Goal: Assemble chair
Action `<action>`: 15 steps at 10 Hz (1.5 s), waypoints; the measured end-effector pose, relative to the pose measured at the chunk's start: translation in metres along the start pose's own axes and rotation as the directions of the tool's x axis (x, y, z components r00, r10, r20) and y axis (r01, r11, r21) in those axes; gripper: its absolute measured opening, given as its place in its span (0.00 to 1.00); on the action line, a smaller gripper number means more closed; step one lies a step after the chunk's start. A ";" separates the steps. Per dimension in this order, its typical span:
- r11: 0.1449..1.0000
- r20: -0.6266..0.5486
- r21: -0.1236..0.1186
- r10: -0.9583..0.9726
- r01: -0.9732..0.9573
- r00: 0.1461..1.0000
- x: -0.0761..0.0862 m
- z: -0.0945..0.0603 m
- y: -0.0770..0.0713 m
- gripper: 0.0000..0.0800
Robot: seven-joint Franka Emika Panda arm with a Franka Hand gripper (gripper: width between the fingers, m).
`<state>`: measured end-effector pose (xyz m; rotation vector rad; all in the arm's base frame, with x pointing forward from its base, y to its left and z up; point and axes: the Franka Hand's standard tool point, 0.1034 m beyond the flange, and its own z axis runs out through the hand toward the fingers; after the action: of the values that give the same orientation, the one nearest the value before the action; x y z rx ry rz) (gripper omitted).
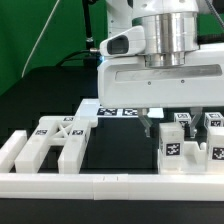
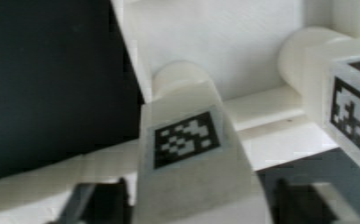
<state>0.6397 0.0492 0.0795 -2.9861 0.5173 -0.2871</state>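
Chunky matte white plastic bar (image 2: 186, 135), tagged: likely stiff, light, slick. Gripper (image 2: 195, 200) flanks its flat sides, the best hold; closing, not clamped yet.

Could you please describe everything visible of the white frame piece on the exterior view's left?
The frame piece looks like chunky matte white plastic: thick bars joined with open gaps between them. It lies flat on the black table, square black-and-white tags facing up, alongside the white border rail. Nothing grips it.
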 end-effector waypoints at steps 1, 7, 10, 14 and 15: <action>0.996 0.000 0.001 0.084 -0.084 0.996 0.000 0.000 0.001 0.36; 0.562 0.014 0.008 0.827 -0.827 0.562 0.003 -0.002 0.007 0.36; 0.489 0.032 0.012 0.871 -0.872 0.489 0.003 -0.002 0.008 0.36; 0.862 0.023 0.001 0.507 -0.508 0.861 0.003 -0.004 -0.005 0.78; 0.931 0.031 0.001 0.365 -0.365 0.931 0.000 -0.002 -0.006 0.80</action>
<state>0.6412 0.0545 0.0821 -2.8036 1.0453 -0.2079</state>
